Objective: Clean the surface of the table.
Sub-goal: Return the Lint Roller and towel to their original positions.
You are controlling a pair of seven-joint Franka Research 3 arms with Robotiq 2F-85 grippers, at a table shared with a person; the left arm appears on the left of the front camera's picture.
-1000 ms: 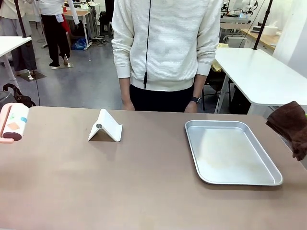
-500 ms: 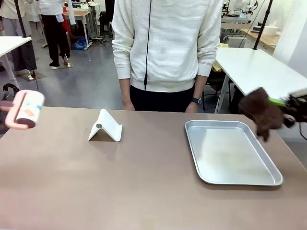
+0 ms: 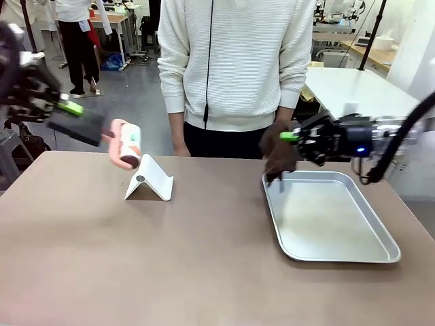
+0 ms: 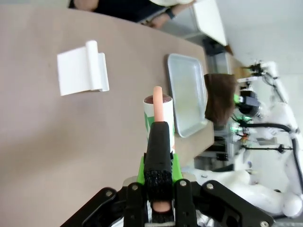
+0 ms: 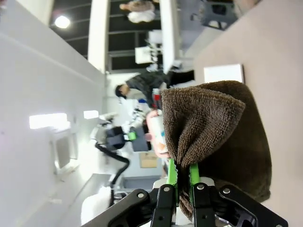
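The taupe-brown table spreads across the front view. My left gripper hangs above its far left corner, shut on the black-sleeved pink handle of a lint roller, whose roll hovers just above a white folded stand. The left wrist view shows the lint roller over the table. My right gripper is shut on a dark brown cloth that dangles over the far left corner of a metal tray. In the right wrist view the brown cloth bulges between the green pads.
A person in a white sweater stands at the far edge, hands by the table rim. A white-topped table stands behind on the right. The near half of the brown table holds nothing but the near end of the metal tray.
Both arms have swung inward: the left gripper brought the lint roller from the far left to above the white stand, and the right gripper carried the cloth leftward to the tray's far left corner.
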